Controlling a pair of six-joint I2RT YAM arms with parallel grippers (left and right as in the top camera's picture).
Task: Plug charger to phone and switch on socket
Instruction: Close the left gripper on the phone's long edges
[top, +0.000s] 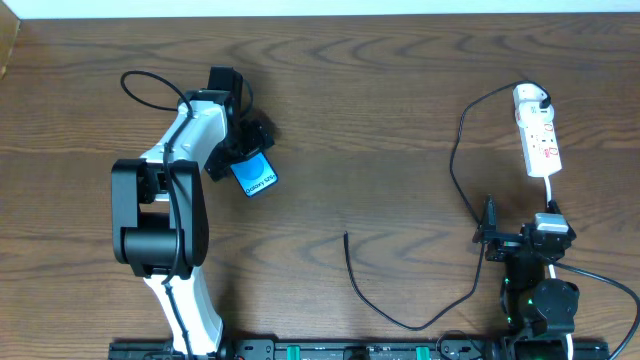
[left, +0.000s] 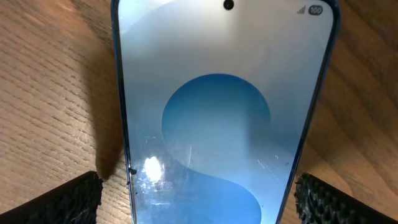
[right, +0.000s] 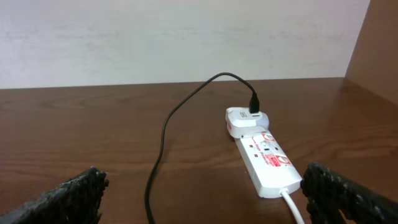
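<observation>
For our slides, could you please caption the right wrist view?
White power strip on the brown wooden table, white adapter plugged in, thin black cable trailing off, framed by the open right gripper.

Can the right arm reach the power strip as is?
Probably yes: the right end effector stands open facing the power strip, only the strip's white cord between; the charger cable passes left of that line.
</observation>
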